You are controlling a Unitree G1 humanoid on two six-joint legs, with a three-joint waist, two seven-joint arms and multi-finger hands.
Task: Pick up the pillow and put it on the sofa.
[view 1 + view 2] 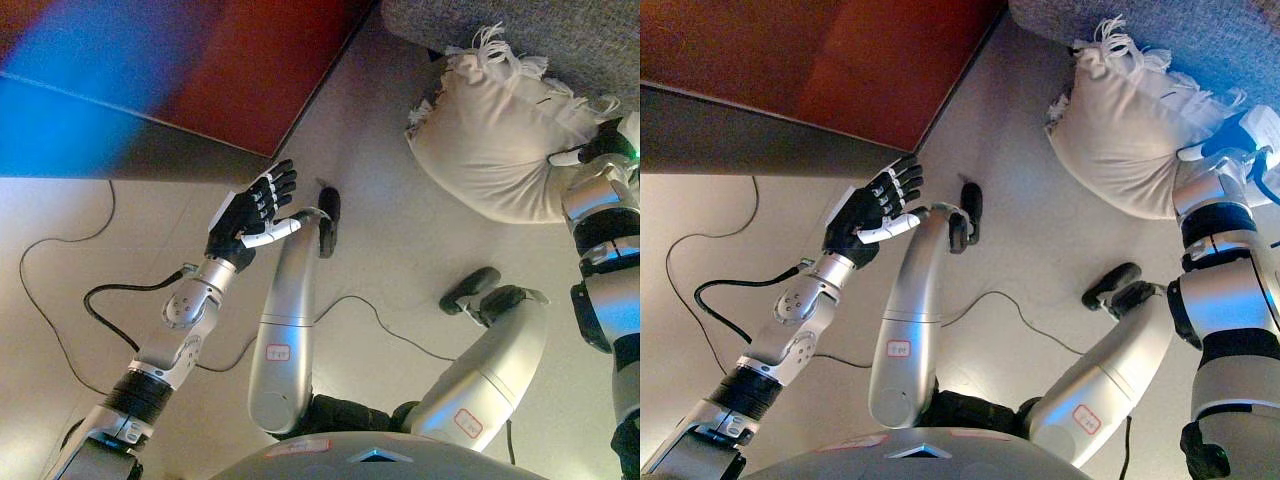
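The cream pillow with a white fringe is at the upper right, against the front edge of the grey sofa. My right hand is at the pillow's right end, with the thumb pressed on the cloth and the fingers curled round the edge. It also shows in the right eye view. My left hand is raised over the floor at centre left, fingers straight and spread, holding nothing, well left of the pillow.
A red-brown piece of furniture with a dark lower edge fills the upper left. Beige floor lies between it and the sofa.
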